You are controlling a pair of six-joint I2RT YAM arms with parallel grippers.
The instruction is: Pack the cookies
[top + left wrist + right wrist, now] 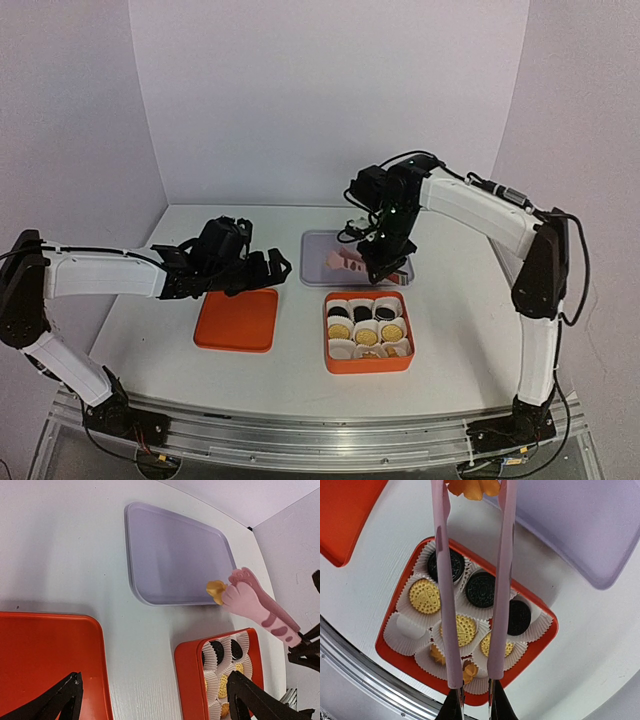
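Eight cookies (480, 589) sit in paper cups (470, 611) inside the orange box (368, 366); one cup (406, 628) is bare. The right end effector (472, 705), pressed together on pink tongs (260, 607), pinches what looks like a golden cookie (216, 590) over the edge of the lavender tray (170, 555). The left end effector (154, 675) hangs spread.

The left arm (100, 275) and the right arm (478, 213) are long white tubes with chunky black joints. Thin black wires (578, 270) loop along them. The left gripper (154, 674) has two black pointed fingers (62, 702). Their feet (125, 412) are black.
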